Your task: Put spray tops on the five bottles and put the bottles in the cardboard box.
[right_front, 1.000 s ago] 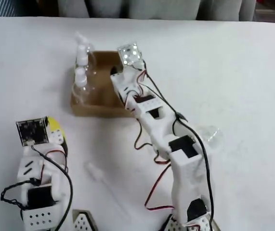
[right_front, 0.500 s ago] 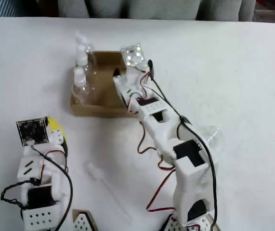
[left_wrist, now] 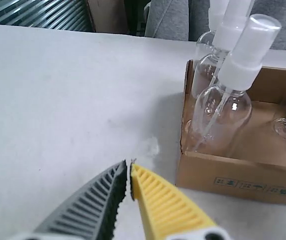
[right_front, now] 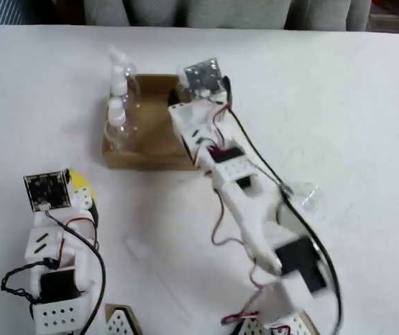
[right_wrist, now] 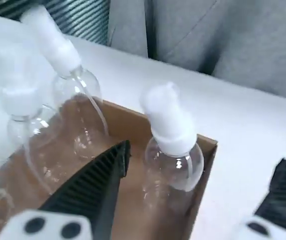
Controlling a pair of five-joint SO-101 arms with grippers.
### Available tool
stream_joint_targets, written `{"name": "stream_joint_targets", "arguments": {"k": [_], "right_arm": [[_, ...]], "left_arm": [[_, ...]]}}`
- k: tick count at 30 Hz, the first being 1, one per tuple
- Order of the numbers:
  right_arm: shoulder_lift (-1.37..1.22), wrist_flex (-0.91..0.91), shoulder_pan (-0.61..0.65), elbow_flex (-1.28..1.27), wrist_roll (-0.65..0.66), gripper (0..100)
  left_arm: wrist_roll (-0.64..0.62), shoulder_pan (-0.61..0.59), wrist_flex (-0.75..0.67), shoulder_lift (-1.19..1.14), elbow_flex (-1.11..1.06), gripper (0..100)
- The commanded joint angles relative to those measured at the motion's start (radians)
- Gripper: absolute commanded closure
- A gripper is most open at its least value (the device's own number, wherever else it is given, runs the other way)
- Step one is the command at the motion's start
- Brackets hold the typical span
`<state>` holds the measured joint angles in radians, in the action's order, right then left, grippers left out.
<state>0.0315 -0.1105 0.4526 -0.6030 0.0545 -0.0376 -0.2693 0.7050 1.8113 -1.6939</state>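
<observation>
my right gripper (right_wrist: 203, 157) hangs over the cardboard box (right_wrist: 132, 125) with its fingers wide apart. a bottle (right_wrist: 174, 160) with a spray top stands in the box corner just ahead of it, and nothing touches it. my left gripper (left_wrist: 128, 172) is closed tight, with the box and more bottles (left_wrist: 222, 107) out ahead of it.

Left jaws pressed together above white table (left_wrist: 57, 100), spray-topped bottles (left_wrist: 218, 107) standing in cardboard box (left_wrist: 233, 177)
</observation>
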Motion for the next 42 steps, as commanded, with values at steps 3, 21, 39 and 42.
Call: {"name": "stream_joint_targets", "arguments": {"k": [3,21,39,42], "right_arm": [[0.378,0.065,-0.005,-0.199,0.057,61.9],[1.245,1.191,-0.337,-0.302,0.066,81.8],[1.268,1.449,-0.865,-0.534,0.5,93.7],[1.264,1.449,-0.828,-0.585,0.509,91.7]], "left_arm": [[0.012,-0.012,-0.04,0.008,0.002,98],[0.012,-0.013,-0.037,0.008,0.002,98],[0.012,-0.008,-0.014,0.008,0.002,98],[0.012,-0.007,0.0,0.008,0.002,98]]}}
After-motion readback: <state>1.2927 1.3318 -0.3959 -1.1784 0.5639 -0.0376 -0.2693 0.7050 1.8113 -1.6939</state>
